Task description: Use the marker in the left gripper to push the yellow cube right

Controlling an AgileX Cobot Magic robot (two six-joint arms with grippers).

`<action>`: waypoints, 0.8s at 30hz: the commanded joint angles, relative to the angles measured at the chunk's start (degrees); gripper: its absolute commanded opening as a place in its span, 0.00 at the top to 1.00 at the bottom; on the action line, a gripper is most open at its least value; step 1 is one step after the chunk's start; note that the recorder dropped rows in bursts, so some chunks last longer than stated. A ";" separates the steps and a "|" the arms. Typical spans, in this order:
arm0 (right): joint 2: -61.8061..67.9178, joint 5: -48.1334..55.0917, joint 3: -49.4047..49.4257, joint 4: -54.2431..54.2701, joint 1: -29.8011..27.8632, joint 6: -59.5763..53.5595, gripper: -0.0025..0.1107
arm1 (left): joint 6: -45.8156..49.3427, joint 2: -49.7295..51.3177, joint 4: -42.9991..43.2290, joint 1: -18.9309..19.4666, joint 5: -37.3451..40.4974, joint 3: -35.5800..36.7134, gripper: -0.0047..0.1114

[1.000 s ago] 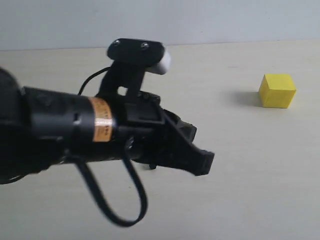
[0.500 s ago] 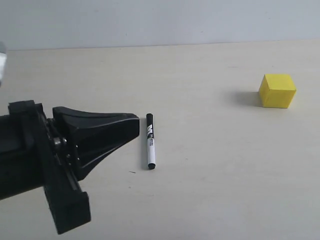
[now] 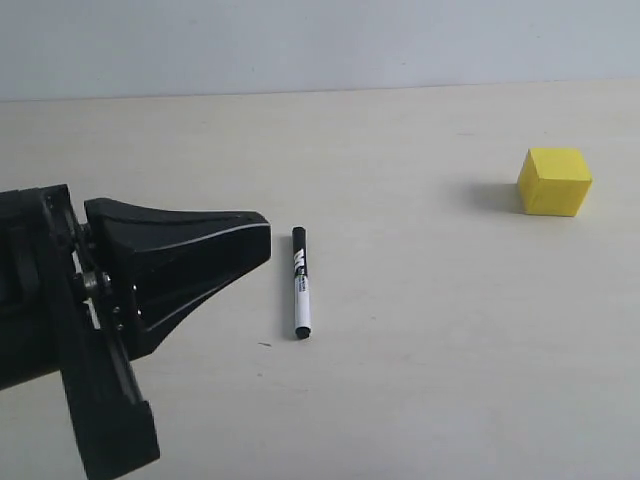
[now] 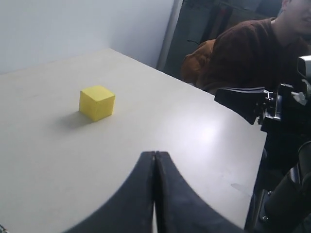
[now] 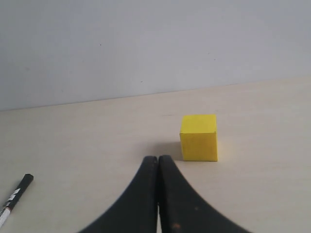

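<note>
The left gripper [image 3: 262, 245], cut off at the near left edge, was closed on nothing. The marker [image 3: 300, 283] lay loose on the table [image 3: 420, 380] just right of its tip. The yellow cube [image 3: 555, 181] sat far right, well apart. The right gripper [image 5: 158, 159], seen only from its wrist, was likewise closed and empty.
</note>
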 commanded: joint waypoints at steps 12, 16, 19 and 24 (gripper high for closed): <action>-0.35 -0.22 0.27 -0.26 -0.29 -0.15 0.98 | -10.90 -16.08 0.39 22.80 19.41 9.25 0.96; -0.35 -0.22 0.27 -0.26 -0.29 -0.15 0.98 | -7.58 -26.50 0.39 33.56 20.10 14.18 0.96; -0.35 -0.22 0.27 -0.26 -0.29 -0.15 0.98 | -6.52 -34.24 0.39 39.33 20.10 17.59 0.96; -0.35 -0.22 0.27 -0.26 -0.29 -0.15 0.98 | -1.53 -46.25 0.39 44.46 18.63 24.25 0.96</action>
